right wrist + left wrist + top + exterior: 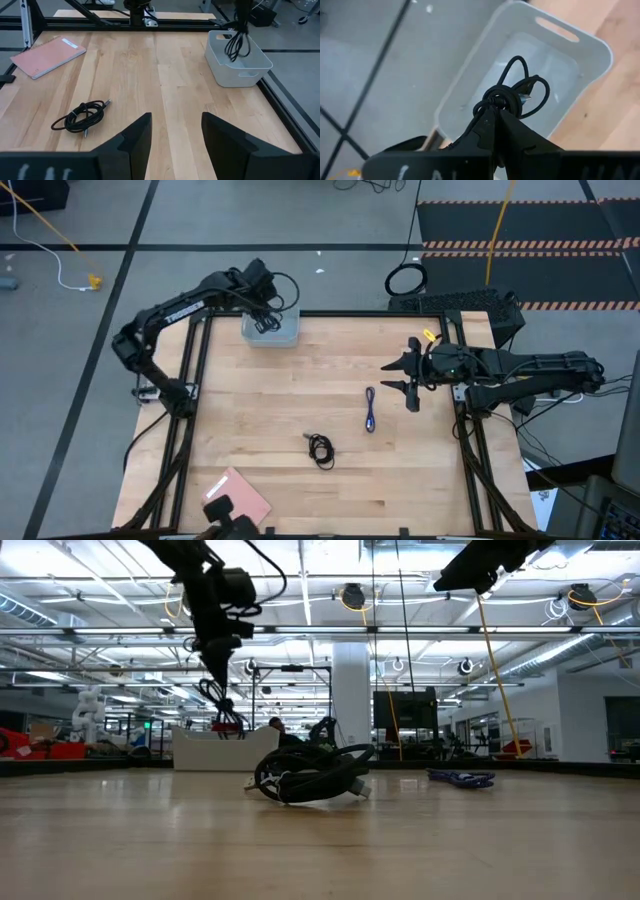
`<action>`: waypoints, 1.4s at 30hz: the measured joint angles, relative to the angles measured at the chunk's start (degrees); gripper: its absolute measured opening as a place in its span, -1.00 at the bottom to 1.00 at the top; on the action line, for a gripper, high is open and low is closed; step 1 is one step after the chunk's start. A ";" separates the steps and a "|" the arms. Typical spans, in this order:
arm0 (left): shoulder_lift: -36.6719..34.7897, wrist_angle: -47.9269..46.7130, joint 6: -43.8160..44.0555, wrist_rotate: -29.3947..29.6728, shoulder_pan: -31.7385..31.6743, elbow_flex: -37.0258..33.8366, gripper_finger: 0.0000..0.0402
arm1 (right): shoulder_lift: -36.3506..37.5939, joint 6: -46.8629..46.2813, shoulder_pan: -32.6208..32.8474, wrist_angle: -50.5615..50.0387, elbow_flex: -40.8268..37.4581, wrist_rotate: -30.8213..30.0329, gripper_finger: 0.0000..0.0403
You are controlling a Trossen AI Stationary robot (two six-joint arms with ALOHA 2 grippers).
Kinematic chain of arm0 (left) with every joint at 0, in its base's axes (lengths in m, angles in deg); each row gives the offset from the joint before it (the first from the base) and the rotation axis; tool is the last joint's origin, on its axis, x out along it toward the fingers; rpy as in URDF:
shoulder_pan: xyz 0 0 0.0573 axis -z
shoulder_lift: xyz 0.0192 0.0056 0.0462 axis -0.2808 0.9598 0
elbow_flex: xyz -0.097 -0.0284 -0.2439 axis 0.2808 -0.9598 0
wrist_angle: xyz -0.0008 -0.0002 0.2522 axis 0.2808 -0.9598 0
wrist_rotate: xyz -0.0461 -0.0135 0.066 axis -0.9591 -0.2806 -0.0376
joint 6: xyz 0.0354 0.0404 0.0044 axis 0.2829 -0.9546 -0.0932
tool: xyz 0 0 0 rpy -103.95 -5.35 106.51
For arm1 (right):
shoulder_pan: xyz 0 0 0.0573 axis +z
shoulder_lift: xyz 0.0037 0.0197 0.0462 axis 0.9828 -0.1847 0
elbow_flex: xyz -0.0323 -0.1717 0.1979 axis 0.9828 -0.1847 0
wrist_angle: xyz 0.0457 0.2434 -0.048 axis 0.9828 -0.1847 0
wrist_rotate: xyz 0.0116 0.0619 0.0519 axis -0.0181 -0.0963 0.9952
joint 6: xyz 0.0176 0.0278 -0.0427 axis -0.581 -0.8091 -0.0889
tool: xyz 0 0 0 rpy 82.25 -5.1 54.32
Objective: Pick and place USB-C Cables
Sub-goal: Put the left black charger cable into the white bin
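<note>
My left gripper (494,111) is shut on a coiled black USB-C cable (516,93) above the white bin (560,65) at the table's far left edge; the high view shows this gripper (268,320) over the bin (272,332). A second black cable (320,448) lies coiled on the table's near middle. The purple-blue cable (370,410) lies stretched out to its right. My right gripper (403,377) is open above the table's right side, just far-right of the purple-blue cable. The pink pad (238,498) lies flat at the near edge. My left gripper pinches the black cable's coil at its bundled knot (496,100) between the ends of its two fingers, coming from above. The cable is lifted clear. In the low view its loops (222,705) hang below the fingers, over the bin.
A thick black hoop (405,280) lies on the floor and a long yellow cord (497,235) hangs beyond the table's far edge. Dark equipment (470,305) sits at the far right corner. Bare wood lies between the bin and the two cables on the table.
</note>
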State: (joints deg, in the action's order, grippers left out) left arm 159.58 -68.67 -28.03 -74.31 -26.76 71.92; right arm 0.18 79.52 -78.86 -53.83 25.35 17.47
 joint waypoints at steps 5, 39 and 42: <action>3.89 0.05 -0.14 -0.23 0.00 0.00 -0.88 | -0.02 -0.46 0.00 -0.02 0.00 0.00 -0.18; 6.19 15.06 1.81 -3.33 -2.01 -7.78 -0.70 | 0.00 -0.69 -0.02 -0.17 0.00 0.00 -0.18; 6.19 15.19 2.00 -3.33 -2.01 -7.78 -0.64 | -0.02 -0.56 -0.02 -0.17 0.00 0.00 -0.18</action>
State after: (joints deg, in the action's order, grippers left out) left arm 165.77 -53.49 -26.03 -77.64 -28.77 64.14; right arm 0.16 78.96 -78.89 -54.00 25.35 17.47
